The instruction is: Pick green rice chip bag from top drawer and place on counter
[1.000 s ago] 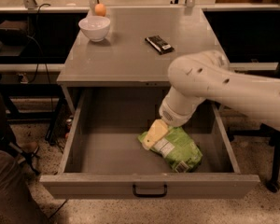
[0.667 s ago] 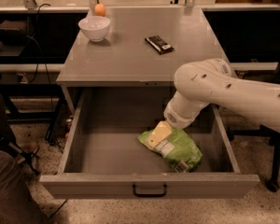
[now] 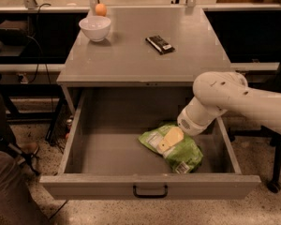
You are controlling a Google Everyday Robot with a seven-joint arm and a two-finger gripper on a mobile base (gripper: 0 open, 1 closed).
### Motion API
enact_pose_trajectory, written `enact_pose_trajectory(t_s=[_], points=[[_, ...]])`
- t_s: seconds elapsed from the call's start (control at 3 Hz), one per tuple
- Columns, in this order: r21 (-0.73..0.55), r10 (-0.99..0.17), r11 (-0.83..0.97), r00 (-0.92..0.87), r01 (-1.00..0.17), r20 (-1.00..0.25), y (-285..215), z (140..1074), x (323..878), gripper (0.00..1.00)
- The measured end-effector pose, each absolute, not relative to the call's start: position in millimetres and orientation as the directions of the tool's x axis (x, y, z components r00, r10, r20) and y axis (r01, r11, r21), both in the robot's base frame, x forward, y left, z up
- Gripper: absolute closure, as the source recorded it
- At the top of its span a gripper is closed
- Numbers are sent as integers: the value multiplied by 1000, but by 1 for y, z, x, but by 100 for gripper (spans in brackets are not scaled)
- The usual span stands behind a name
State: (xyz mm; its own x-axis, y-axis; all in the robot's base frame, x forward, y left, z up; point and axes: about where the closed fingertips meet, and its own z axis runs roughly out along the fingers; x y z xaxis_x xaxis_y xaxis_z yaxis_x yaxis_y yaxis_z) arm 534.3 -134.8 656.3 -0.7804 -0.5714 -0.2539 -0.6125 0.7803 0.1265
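The counter (image 3: 131, 55) is shown with the top drawer (image 3: 150, 185) pulled open below its front edge. A white arm (image 3: 225, 95) is reached in from the right. Its hand (image 3: 170, 138) is held low over the green rice chip bag (image 3: 183, 154), perhaps touching it; whether it is clenched cannot be told. The bag lies in the drawer's front right part. A white bowl (image 3: 94, 28) is set near the far left corner, a dark bar (image 3: 160, 44) right of centre, and an orange ball (image 3: 100, 9) behind the bowl.

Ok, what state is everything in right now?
drawer: open
chip bag: lying in the drawer, front right
hand: down in the drawer, over the chip bag
bowl: upright on the counter, back left
dark bar: flat on the counter
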Motion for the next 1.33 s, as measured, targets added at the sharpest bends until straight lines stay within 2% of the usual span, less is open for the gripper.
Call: enact_pose_trajectory(t_s=[0.33, 0.67, 1.0, 1.33], points=[[173, -553, 785, -799, -595, -237, -151, 639, 528, 0], [212, -535, 789, -814, -577, -224, -160, 628, 516, 12], [242, -528, 782, -817, -574, -233, -161, 630, 503, 37], [272, -521, 757, -800, -594, -298, -156, 652, 496, 61]])
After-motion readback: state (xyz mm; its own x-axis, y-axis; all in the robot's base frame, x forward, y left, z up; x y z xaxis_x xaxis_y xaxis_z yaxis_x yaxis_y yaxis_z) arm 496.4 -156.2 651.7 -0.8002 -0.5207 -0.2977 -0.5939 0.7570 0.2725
